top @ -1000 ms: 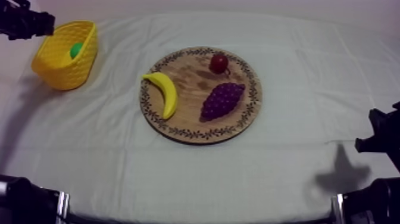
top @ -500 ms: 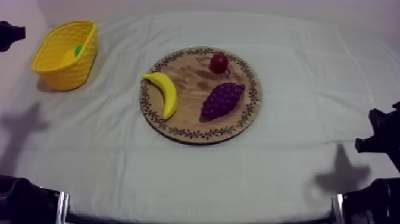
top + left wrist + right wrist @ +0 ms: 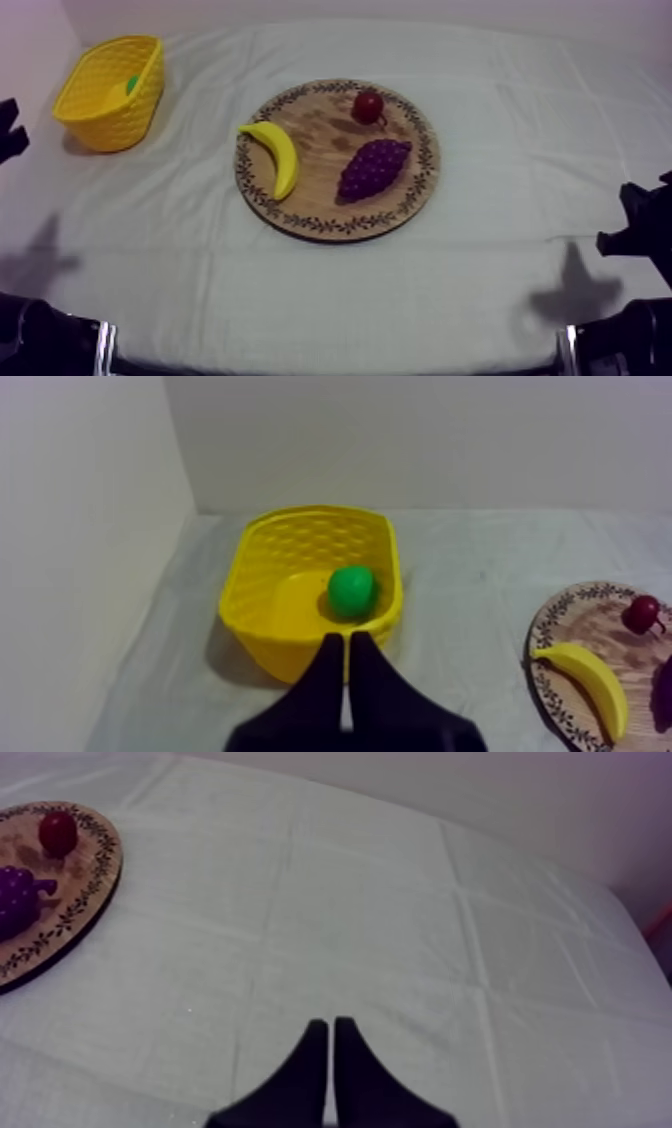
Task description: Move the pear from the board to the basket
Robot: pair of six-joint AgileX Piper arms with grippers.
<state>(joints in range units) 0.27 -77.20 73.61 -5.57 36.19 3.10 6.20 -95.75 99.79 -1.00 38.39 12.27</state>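
While the pear (image 3: 352,590) is seen lying inside the yellow basket (image 3: 265,581), the left gripper (image 3: 347,640) is held just before its near wall, fingers pressed together on nothing | right gripper (image 3: 324,1024) is held over bare cloth (image 3: 400,932), fingers closed, empty | banana (image 3: 275,155), grapes (image 3: 373,168) and small red fruit (image 3: 368,105) are seen on the wooden board (image 3: 320,135).

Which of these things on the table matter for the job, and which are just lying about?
For the job: pear, lying in the yellow basket; wooden board; left gripper, shut, near the basket.
Lying about: banana, grapes and small red fruit, all on the board; right gripper, shut, over bare cloth.
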